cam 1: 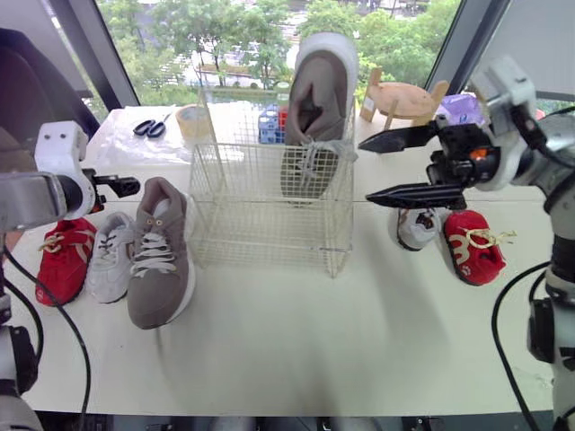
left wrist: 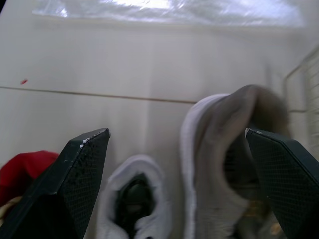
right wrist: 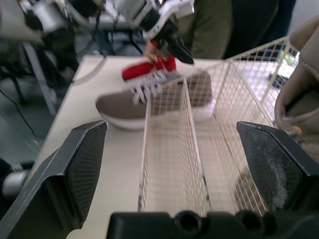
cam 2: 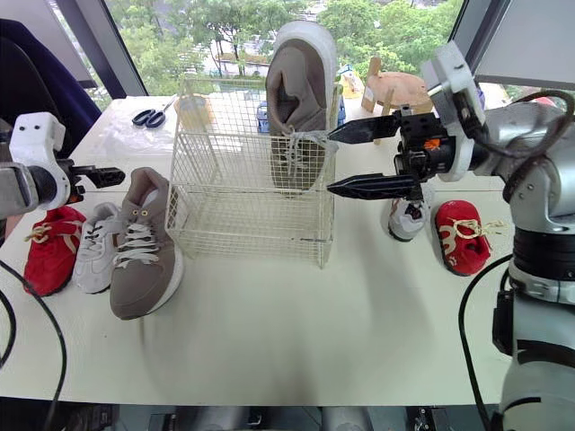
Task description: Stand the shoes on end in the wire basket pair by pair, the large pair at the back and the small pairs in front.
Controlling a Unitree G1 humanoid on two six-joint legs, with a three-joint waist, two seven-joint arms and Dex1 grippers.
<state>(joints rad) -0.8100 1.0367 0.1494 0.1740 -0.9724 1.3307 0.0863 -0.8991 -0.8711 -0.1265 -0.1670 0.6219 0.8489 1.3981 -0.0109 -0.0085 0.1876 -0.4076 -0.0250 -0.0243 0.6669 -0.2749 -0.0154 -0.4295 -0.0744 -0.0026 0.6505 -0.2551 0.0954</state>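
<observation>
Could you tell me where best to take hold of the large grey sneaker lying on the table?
Probably at the heel collar, coming from above at the far end. The grey sneaker lies flat on its sole, heel away from the robot, its opening facing up; the white sneaker sits close on its left, so pinching across the sides looks cramped.

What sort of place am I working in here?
Likely a lab or office workbench: a white table against big windows looking onto trees, with scissors and a tape roll at its back edge.
</observation>
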